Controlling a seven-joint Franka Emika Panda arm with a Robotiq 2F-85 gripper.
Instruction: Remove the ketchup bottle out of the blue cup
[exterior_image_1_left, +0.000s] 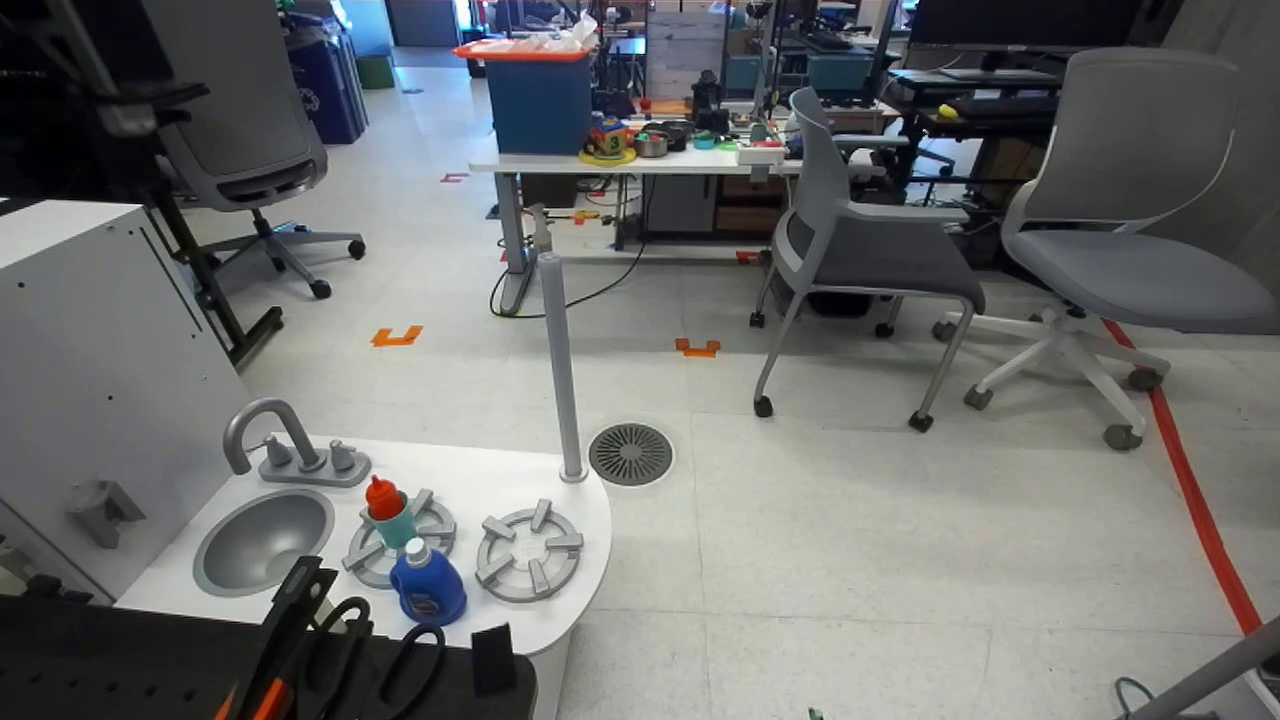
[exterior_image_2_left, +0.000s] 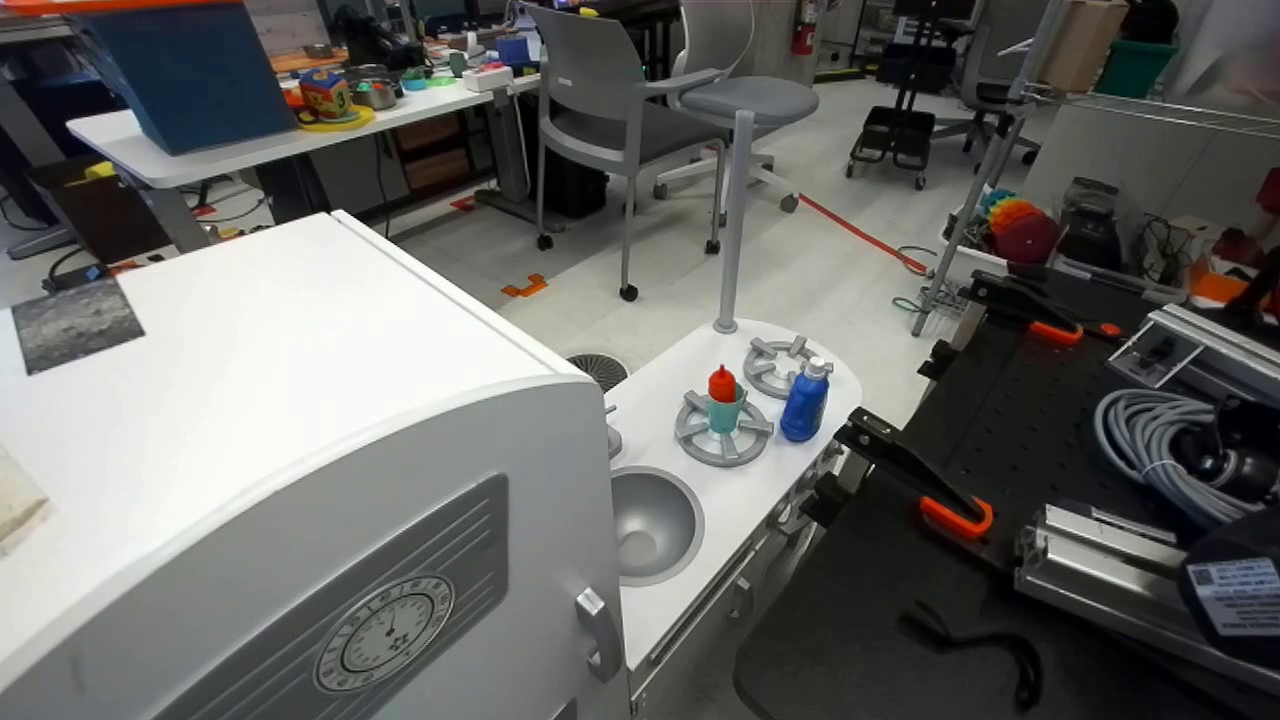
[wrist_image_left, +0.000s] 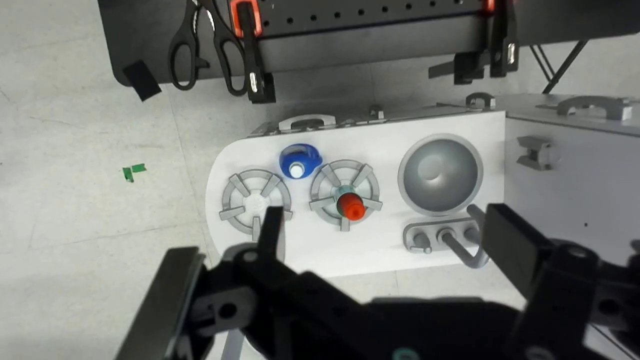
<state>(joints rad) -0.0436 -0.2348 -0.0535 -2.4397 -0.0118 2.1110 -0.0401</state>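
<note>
in an exterior view, the ketchup bottle (exterior_image_1_left: 383, 499) is standing in the blue cup (exterior_image_1_left: 396, 530), which is resting on a grey burner (exterior_image_1_left: 437, 534); in an exterior view, a darker blue bottle (exterior_image_2_left: 805, 403) is standing near the cup; in the wrist view, the gripper (wrist_image_left: 370, 225) is gaping wide, the ketchup bottle is showing beyond the gap and partly covering the cup.

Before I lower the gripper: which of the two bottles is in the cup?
The red ketchup bottle, poking out of the blue cup; the dark blue bottle stands outside it.
</note>
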